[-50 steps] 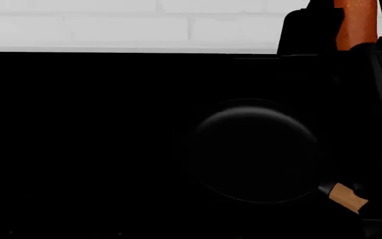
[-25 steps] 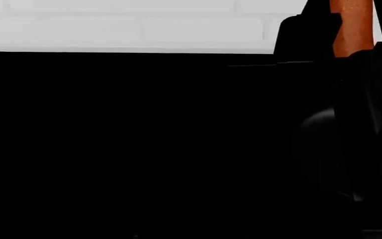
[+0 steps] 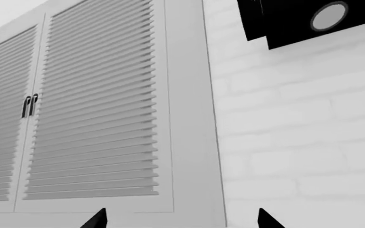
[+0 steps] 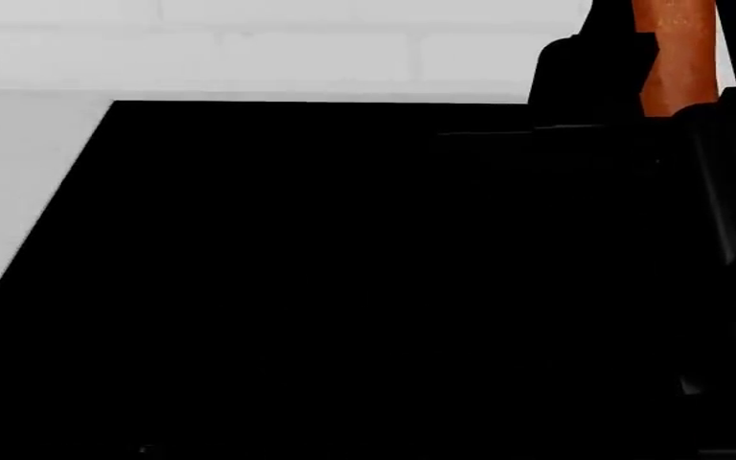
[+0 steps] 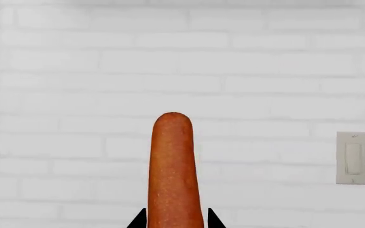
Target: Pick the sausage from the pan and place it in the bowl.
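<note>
Sausage (image 5: 171,171) stands upright, pinched at its lower end between the right gripper (image 5: 173,219) tips, raised clear at the scene's far right, and appears light, smooth, possibly slippery; left gripper (image 3: 181,219) sits spread, empty.

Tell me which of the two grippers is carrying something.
The right gripper: its jaws stand on either side of the orange-red sausage, which juts out towards the brick wall. The left gripper shows only bare tips set wide apart, nothing between.
</note>
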